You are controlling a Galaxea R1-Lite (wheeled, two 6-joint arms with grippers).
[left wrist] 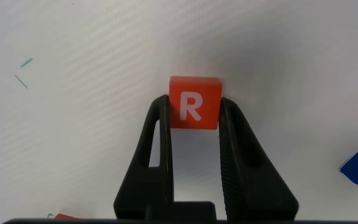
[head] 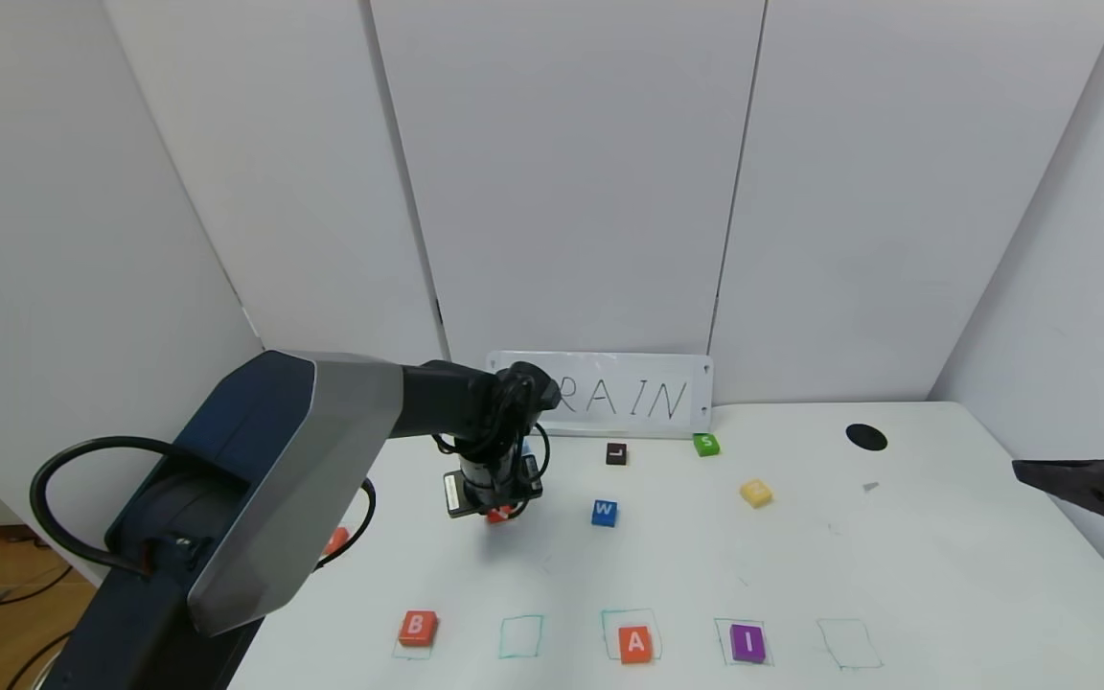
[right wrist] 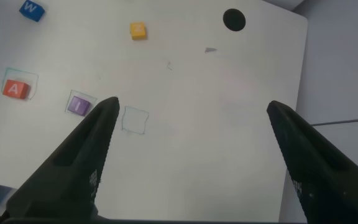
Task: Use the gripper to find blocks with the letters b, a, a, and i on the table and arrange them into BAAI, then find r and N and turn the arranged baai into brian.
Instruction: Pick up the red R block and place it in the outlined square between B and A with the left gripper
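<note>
Orange-red square block with a white R sits pinched between the two black fingers of the left gripper, which reaches down over the wide white tabletop towards its far middle, just left of the blue W block; whether the R block touches the surface or hangs just above it cannot be told; along the near edge runs a row of thin green hand-drawn squares; the orange-red B block lies at the leftmost one, the next square holds nothing, the orange-red A block lies in the third, the purple I block in the fourth, and the last square holds nothing; farther back lie the yellow block, the black L block and the green S block, well apart from one another; a white sign lettered RAIN leans against the back wall; the right gripper hovers at the table's right edge, its fingers spread wide and holding nothing.
</note>
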